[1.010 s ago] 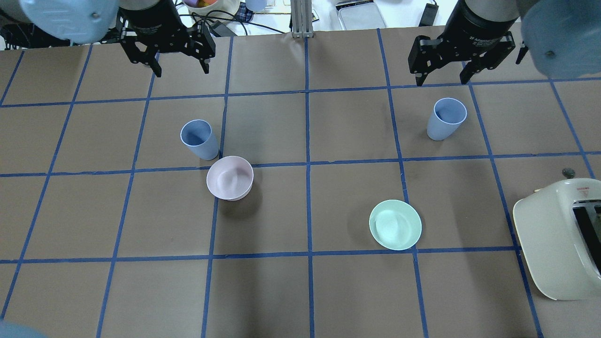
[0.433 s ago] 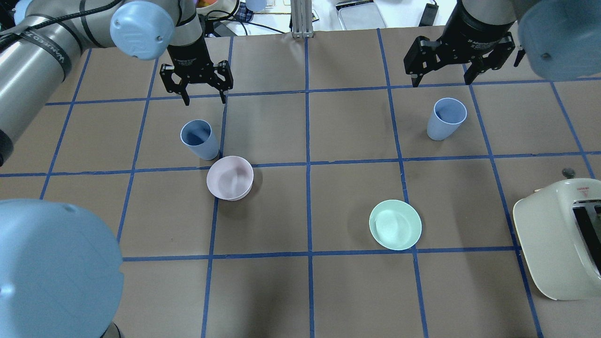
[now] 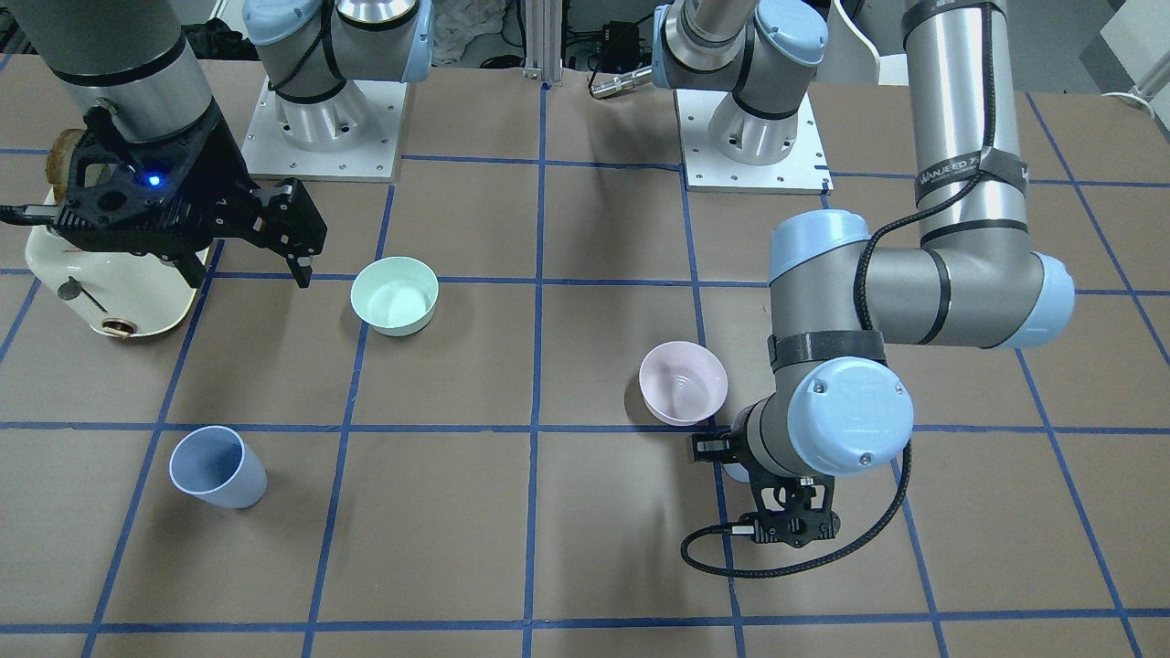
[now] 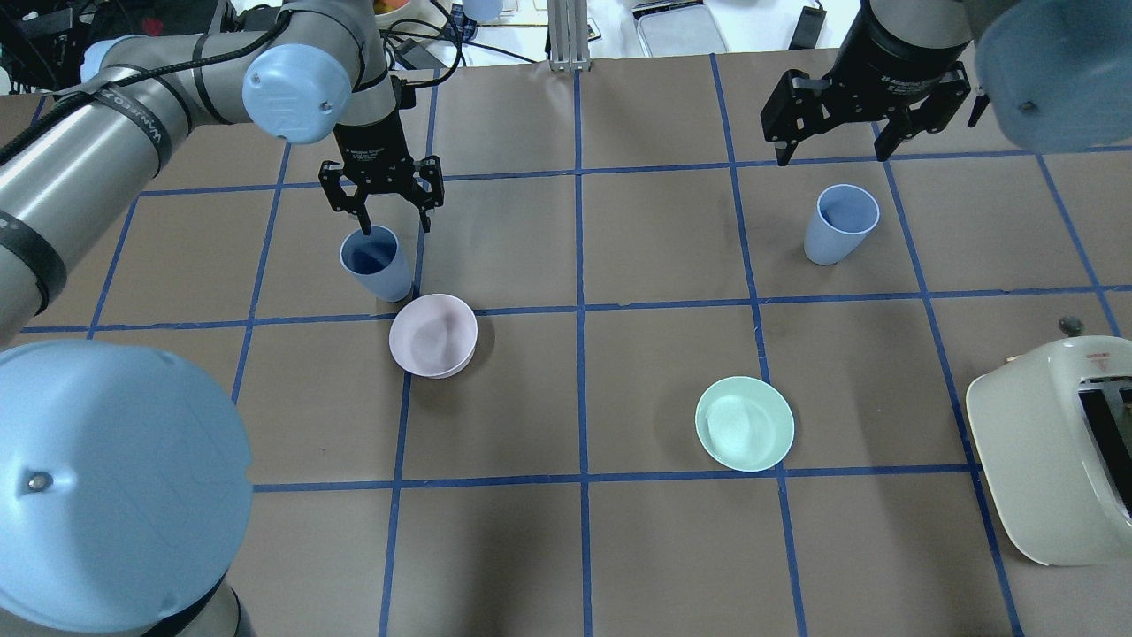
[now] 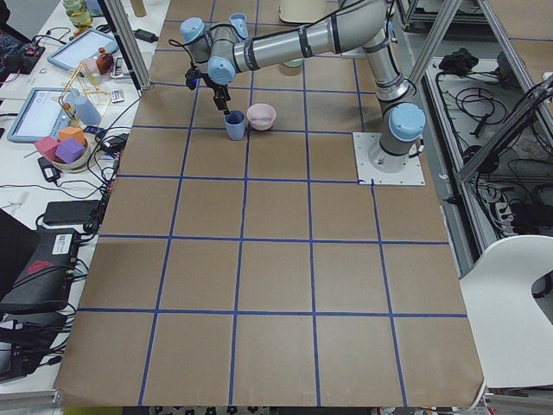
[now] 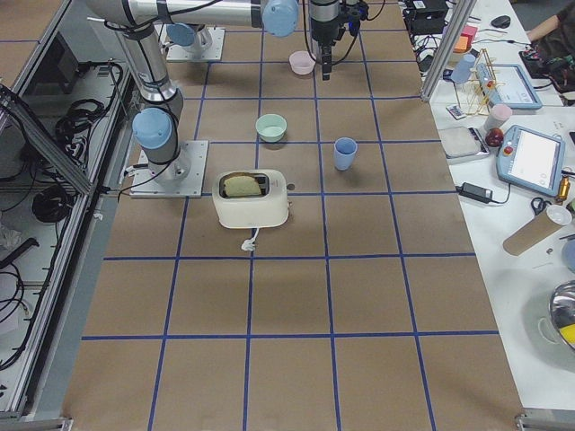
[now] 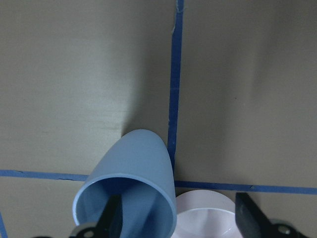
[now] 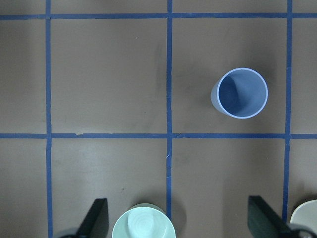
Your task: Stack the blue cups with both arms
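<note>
The bench [image 4: 619,548] is covered in matte brown paper, ruled into large squares by blue tape; the left arm [image 4: 106,150], grey metal with pale-blue joint caps, reaches across its own half, while the right arm [image 3: 110,64] hangs above the far side of the bench; a cream toaster [image 4: 1052,460], rounded and glossy, sits well in from the bench's right edge with a tan slice [image 6: 243,185] in its top slot; two smooth round bowls stand open and empty, the pale-pink bowl [image 4: 433,336] on the left half and the mint-green bowl [image 4: 745,423] on the right half, well apart from one another; the first blue cup [image 4: 378,270], a small matte tapering tumbler with a thin lighter rim, stands upright and empty just beside the pink bowl, on the side away from the robot, though I cannot tell whether the two touch; the second blue cup [image 4: 836,230], its twin, stands upright and empty, alone in a square on the right half, well apart from both bowls and the toaster; the left fingers [image 7: 250,220] are spread wide low over the first cup, one seen across its mouth and the other outside its wall above the pink bowl's rim, gripping nothing; the right fingers [image 8: 95,218] are also spread wide and hold nothing, high above the bench, the second cup just beyond them and the mint bowl showing between them in the wrist view.
</note>
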